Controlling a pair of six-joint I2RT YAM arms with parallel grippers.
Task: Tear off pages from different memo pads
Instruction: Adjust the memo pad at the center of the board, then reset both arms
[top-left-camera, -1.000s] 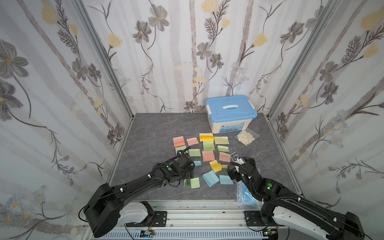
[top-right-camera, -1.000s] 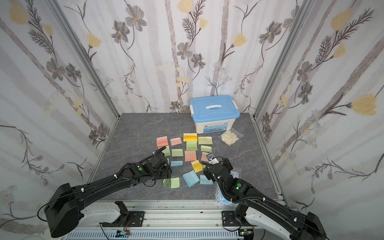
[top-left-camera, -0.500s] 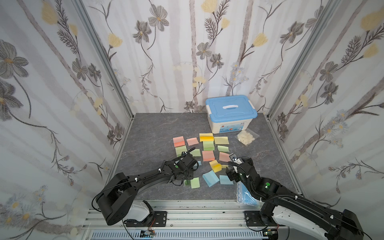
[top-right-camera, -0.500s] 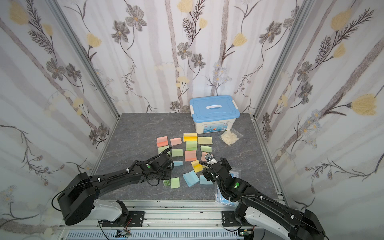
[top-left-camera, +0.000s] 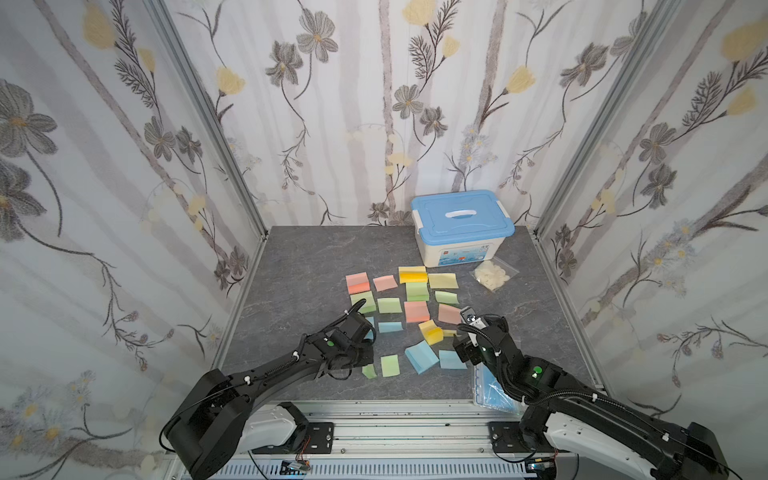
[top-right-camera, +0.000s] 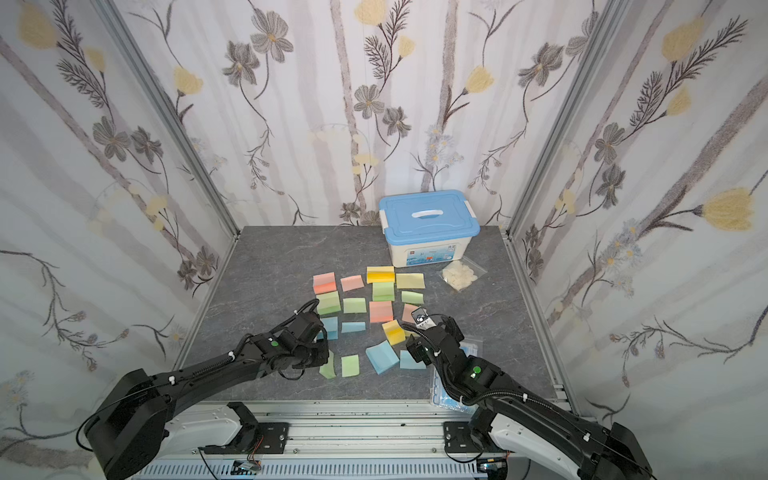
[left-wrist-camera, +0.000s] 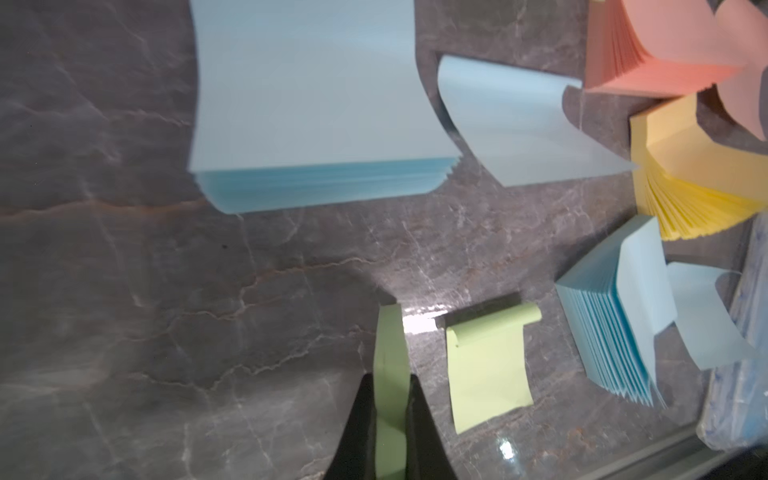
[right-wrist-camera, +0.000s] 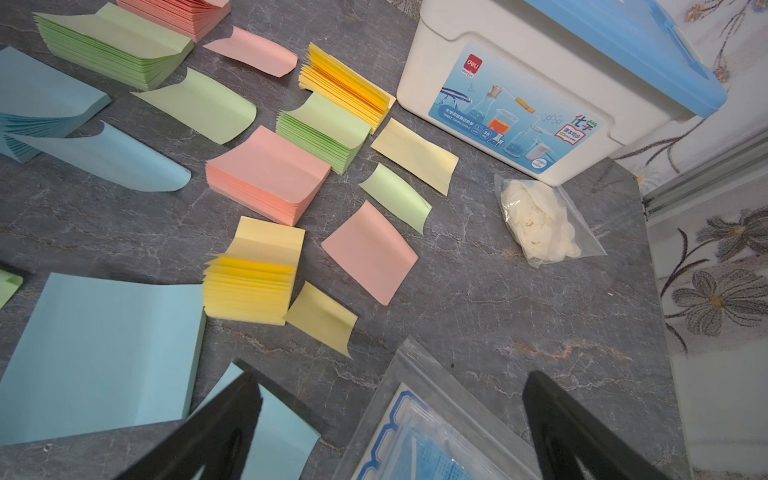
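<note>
My left gripper (left-wrist-camera: 390, 379) is shut on a green memo pad, which stands on edge between the fingers just above the table. In both top views this pad (top-left-camera: 369, 371) (top-right-camera: 328, 368) shows at the tip of the left arm. A green page (left-wrist-camera: 486, 365) lies flat beside it. Several memo pads lie in the middle, among them a pink pad (top-left-camera: 358, 282), a yellow pad (top-left-camera: 432, 332) and a blue pad (top-left-camera: 421, 356). My right gripper (right-wrist-camera: 392, 380) hangs open over a blue page (right-wrist-camera: 282, 432) and holds nothing.
A white box with a blue lid (top-left-camera: 461, 226) stands at the back right, with a small bag of white pieces (top-left-camera: 492, 274) in front of it. A clear bag of blue masks (right-wrist-camera: 436, 436) lies under the right gripper at the table's front edge.
My left gripper has gone from open to shut, and it now pinches the green memo pad near the front. The right arm has barely moved.
</note>
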